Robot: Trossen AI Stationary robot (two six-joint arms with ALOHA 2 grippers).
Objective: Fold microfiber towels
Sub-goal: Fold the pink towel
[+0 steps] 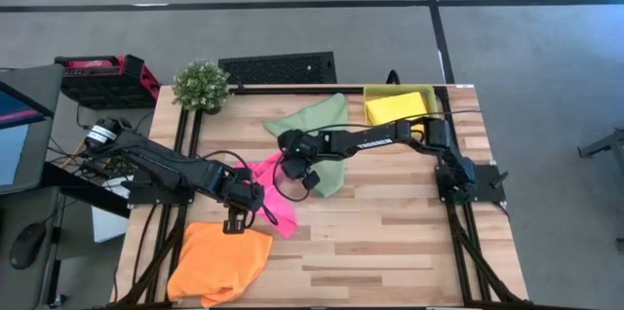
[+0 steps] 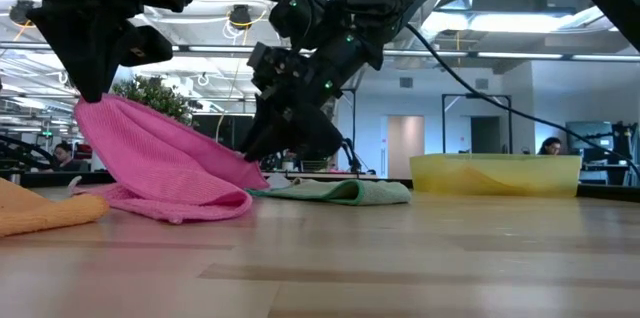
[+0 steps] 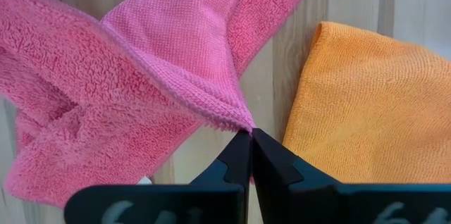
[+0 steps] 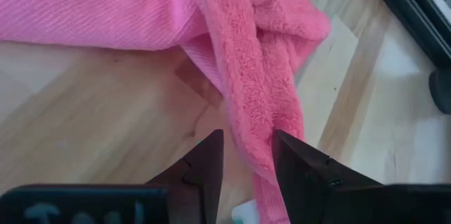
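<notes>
A hot pink towel [image 1: 278, 198] lies mid-table, with one corner raised by my left gripper [image 1: 234, 222], which is shut on it. From that corner it slopes down to the wood [image 2: 170, 173]. My right gripper [image 4: 248, 157] is open at the towel's other end, its fingers on either side of a bunched strip of the cloth [image 4: 264, 111]. An orange towel [image 1: 219, 261] lies crumpled at the near left. A pale green towel [image 1: 317, 125] lies flat behind the right gripper. A yellow towel [image 1: 398, 107] sits in a tray at the far right. My left gripper pinches a corner of the pink towel [image 3: 236, 120] between its two fingertips, coming from above and pointing steeply down. The corner is held up off the table [image 2: 88, 108]. The rest slopes down, and its lower part rests on the wood. My right gripper has the bunched strip running close along one finger [image 4: 296, 171]; I cannot tell whether it touches. Bare wood shows between the strip and the other finger.
A potted plant [image 1: 202, 84] stands at the far left corner. The translucent yellow tray [image 2: 495, 173] stands at the far right. Bare wood [image 1: 390, 242] fills the near right half of the table. Black frame rails run along both sides.
</notes>
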